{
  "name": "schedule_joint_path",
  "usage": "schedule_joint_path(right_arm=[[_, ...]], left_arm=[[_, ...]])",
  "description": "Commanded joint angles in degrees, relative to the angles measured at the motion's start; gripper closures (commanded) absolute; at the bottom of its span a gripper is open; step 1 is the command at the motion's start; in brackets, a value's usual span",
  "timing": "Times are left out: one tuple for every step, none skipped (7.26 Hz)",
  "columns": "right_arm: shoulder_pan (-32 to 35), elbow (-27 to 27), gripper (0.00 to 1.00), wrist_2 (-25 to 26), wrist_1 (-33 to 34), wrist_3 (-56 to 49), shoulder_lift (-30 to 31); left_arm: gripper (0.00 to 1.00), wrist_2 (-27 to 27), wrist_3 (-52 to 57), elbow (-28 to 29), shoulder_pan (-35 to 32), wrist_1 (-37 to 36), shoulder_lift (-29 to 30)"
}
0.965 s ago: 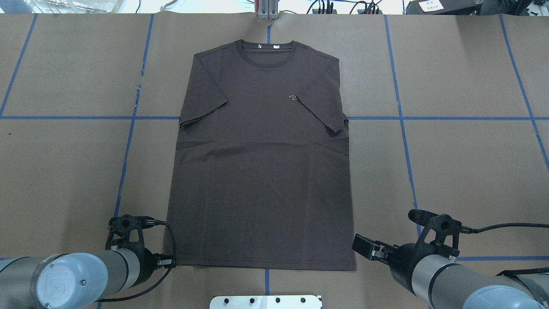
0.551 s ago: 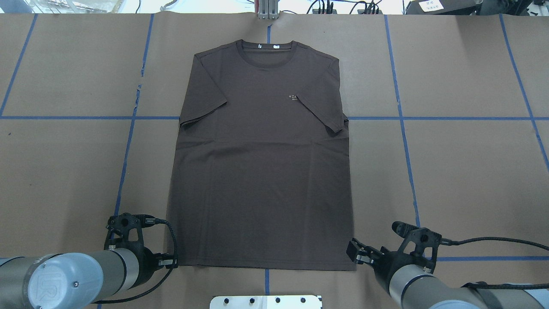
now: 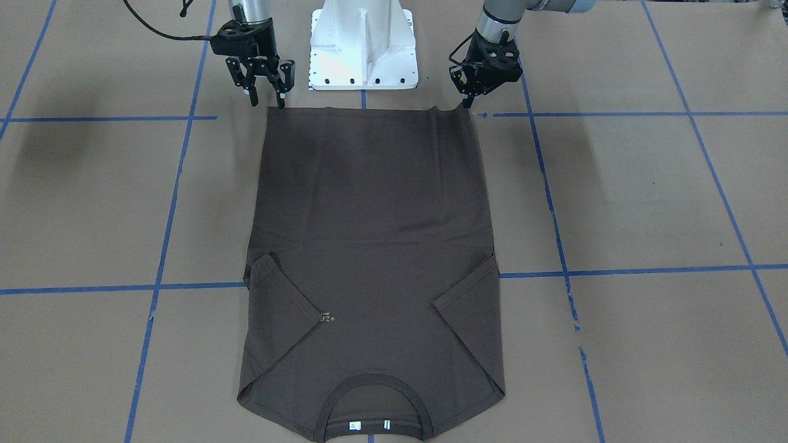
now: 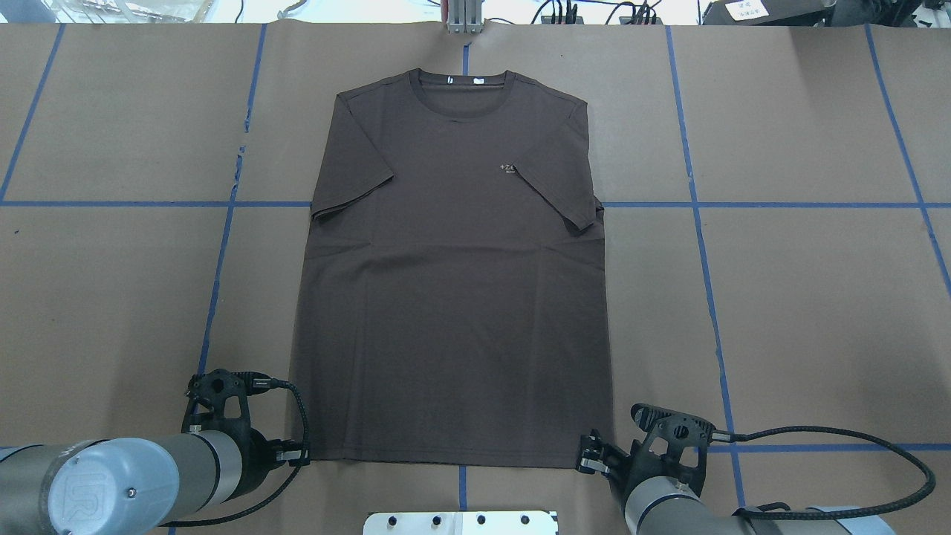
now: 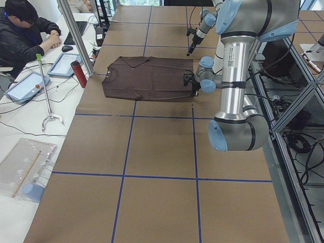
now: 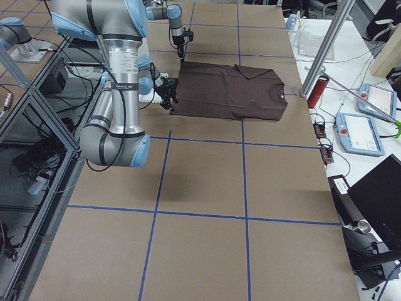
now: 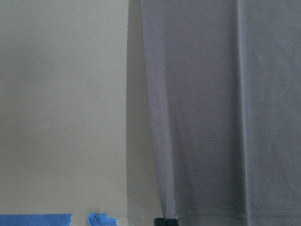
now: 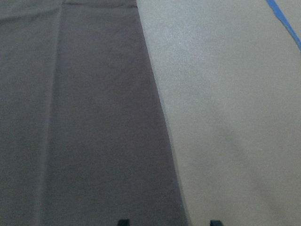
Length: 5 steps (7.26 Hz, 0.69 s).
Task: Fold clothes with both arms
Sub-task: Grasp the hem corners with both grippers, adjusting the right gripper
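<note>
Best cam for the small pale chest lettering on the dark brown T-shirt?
Overhead exterior: small pale chest lettering upright, sleeve-clipped. Front-facing shows it inverted; side views too small; wrist views only dark brown T-shirt edge.

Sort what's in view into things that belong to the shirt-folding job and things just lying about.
Job in hand:
brown T-shirt
left gripper
right gripper
table

Lying about, off the work surface:
red bottle
tablet
reacher tool
clear plastic tray

Edge of dark brown T-shirt [image 8: 70, 117] on brown paper [image 8: 235, 117], between spread end effector [image 8: 169, 222] fingertips [image 8: 123, 221]
</note>
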State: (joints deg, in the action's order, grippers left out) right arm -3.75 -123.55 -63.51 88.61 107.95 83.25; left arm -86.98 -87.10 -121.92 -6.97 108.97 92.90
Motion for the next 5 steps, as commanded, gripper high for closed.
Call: schedule_joint_path(right_arm=[[-1.3, 1.9, 0.42, 0.8, 0.2, 0.0, -0.2], [-2.0, 2.6, 0.43, 1.3, 0.2, 0.0, -0.2], [-2.3, 3.0, 0.43, 1.8, 0.2, 0.0, -0.3], [-2.4, 2.9, 0.45, 1.9, 0.1, 0.1, -0.3], [-2.5, 3.1, 0.45, 2.0, 0.1, 0.0, -0.9]], left_arm=[[1.0, 0.0, 0.0, -0.1, -0.1, 0.0, 0.0], [1.0, 0.0, 0.0, -0.1, -0.1, 0.0, 0.0], [1.0, 0.0, 0.0, -0.1, 0.0, 0.1, 0.0], [1.0, 0.0, 0.0, -0.2, -0.1, 0.1, 0.0], [1.0, 0.0, 0.0, -0.1, -0.1, 0.1, 0.0]])
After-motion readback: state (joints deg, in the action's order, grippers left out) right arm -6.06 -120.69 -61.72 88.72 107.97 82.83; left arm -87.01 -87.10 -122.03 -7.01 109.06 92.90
